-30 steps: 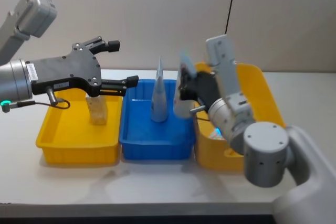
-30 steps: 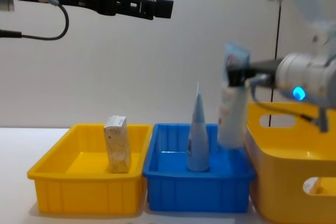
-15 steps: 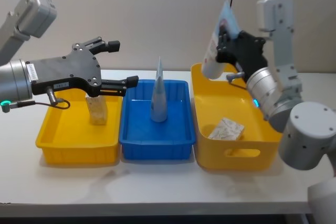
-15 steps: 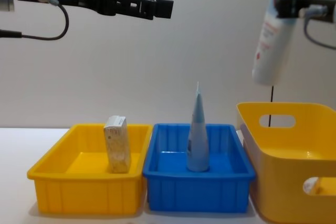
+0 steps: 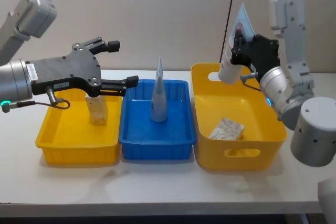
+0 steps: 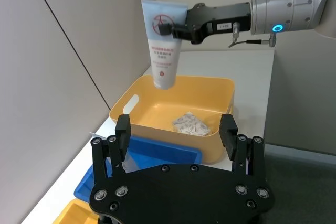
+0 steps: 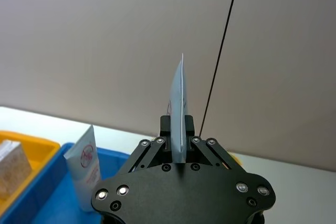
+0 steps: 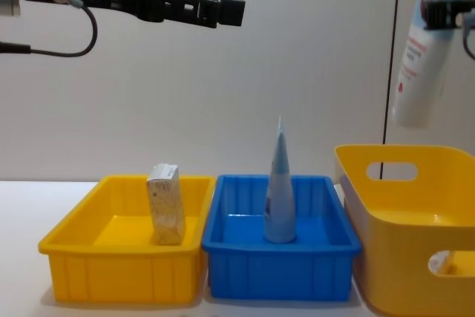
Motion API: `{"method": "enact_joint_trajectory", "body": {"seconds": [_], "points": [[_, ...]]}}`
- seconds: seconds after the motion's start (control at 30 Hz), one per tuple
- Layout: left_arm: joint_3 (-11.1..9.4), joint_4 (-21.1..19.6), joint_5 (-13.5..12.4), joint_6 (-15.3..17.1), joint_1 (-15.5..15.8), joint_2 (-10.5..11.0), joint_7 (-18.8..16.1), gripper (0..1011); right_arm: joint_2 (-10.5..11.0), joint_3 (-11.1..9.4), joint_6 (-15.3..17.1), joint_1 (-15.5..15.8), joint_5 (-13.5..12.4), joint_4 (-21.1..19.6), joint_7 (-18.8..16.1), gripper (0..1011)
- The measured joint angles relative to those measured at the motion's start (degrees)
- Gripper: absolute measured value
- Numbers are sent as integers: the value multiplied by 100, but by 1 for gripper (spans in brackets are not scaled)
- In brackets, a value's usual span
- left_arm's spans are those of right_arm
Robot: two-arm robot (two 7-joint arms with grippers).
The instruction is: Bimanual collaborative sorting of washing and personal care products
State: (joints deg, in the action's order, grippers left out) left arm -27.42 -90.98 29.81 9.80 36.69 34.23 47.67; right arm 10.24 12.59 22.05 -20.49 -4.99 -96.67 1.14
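My right gripper (image 5: 242,40) is shut on the flat end of a pale-blue tube (image 5: 233,52), which hangs cap down over the far left rim of the big yellow basket (image 5: 262,129). A white marbled pack (image 5: 227,128) lies inside that basket. Another pale-blue tube (image 5: 159,95) stands upright in the blue tray (image 5: 152,148). A small beige speckled pack (image 5: 96,109) stands in the yellow tray (image 5: 58,140). High above that tray my left gripper (image 5: 123,64) hovers open, holding nothing. In the chest view the held tube (image 8: 424,50) hangs well above the basket's rim.
The three containers stand side by side on the white table (image 5: 157,187), touching or nearly so, with bare table in front of them. A thin dark cable (image 5: 230,3) runs down the wall behind the basket.
My right gripper carried the tube up out of the blue tray and across to the right, and it now hangs a little lower over the basket's far rim. The left arm has not moved.
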Motion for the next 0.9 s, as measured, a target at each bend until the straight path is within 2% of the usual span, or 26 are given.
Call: {"method": "enact_joint_trajectory", "body": {"seconds": [0.33,0.47,0.9], "points": [[0,0,0,0,0,0,0,1002,15,74,205,-117,74,308,-125,95],[0,0,0,0,0,0,0,1003,17,92,250,-148,91,391,-156,160],[0,0,0,0,0,0,0,1003,24,126,340,-205,123,538,-210,618]]}}
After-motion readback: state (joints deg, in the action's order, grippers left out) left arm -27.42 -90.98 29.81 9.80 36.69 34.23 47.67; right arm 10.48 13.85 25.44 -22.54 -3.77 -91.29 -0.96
